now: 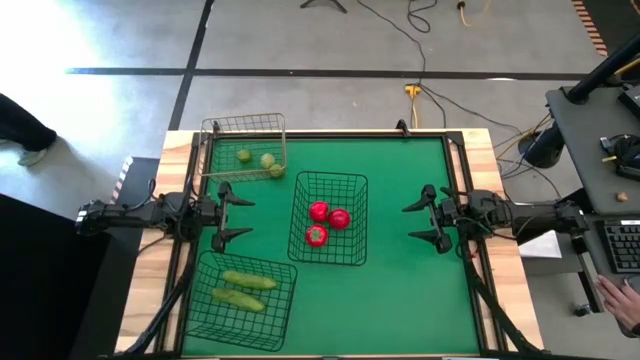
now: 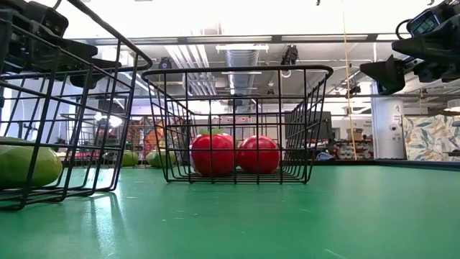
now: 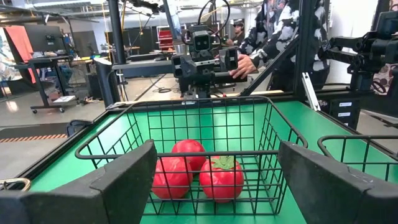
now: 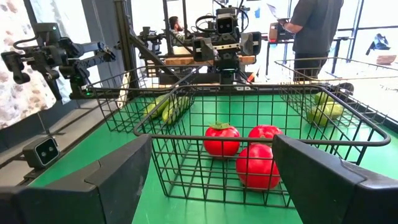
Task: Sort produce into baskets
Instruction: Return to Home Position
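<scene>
Evidently at the closing step: sorting judged complete, homing in hand. In the black open-grid wire basket (image 1: 330,176) at mid-table, three round red tomatoes (image 1: 328,220). In the paler brownish-metal wire basket (image 1: 243,119), top left in the high view, three small yellow-green limes (image 1: 267,161). In the second black wire basket (image 1: 240,258), bottom left there, two long green cucumbers (image 1: 247,281). No produce seen loose on the green table mat (image 1: 410,290). Left gripper (image 1: 247,217) near the left edge, between the two left baskets, fingers apart, holding nothing. Right gripper (image 1: 408,222) near the right edge, apart from the central basket, likewise spread and empty. Next, by judgement: only settling both arms at rest, clear of basket rims; no further pick called for.
</scene>
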